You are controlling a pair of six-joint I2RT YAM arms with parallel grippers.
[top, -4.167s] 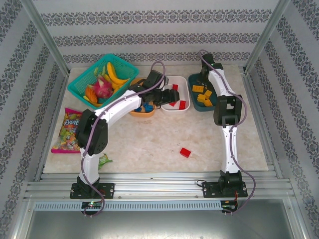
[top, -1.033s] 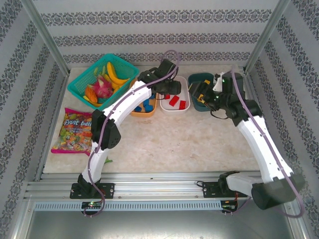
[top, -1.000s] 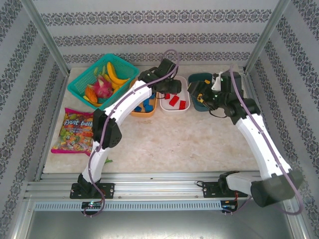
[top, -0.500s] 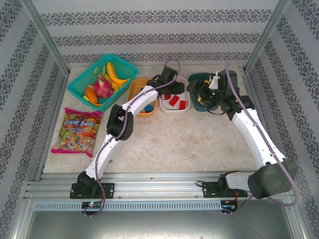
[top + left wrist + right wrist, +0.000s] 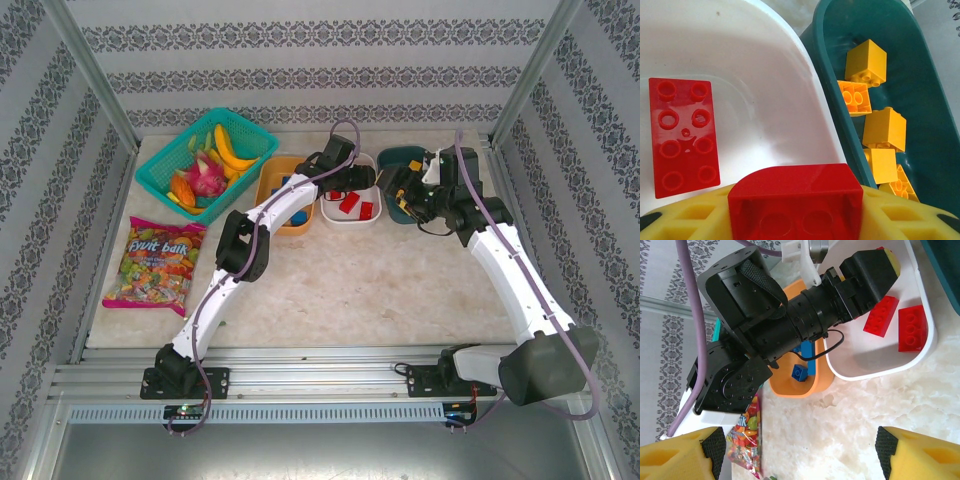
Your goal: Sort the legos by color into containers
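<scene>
Left pincer (image 5: 795, 212): pinching a red brick (image 5: 796, 192) between its yellow pads. It hangs over the white tub (image 5: 790, 100), close to the side that faces the teal one.
Right pincer (image 5: 800, 455): fingers spread wide with nothing between them. It hovers by the dark teal tub (image 5: 400, 157) and looks across the white one.
White tub: three other red bricks (image 5: 881, 315) lie in it, one partly under the left arm.
Dark teal tub: orange-yellow bricks (image 5: 867, 62) are bunched along one side, about five in sight.
Orange tub (image 5: 802, 390): blue bricks (image 5: 800, 372) are inside, partly hidden by the left arm.
Done so far: each colour looks settled in its own tub, with no mixing that I can make out.
Left to do: by my reckoning, only the held red brick, which wants letting go into the white tub. From above, I spot no stray brick on the tabletop (image 5: 350, 290).
</scene>
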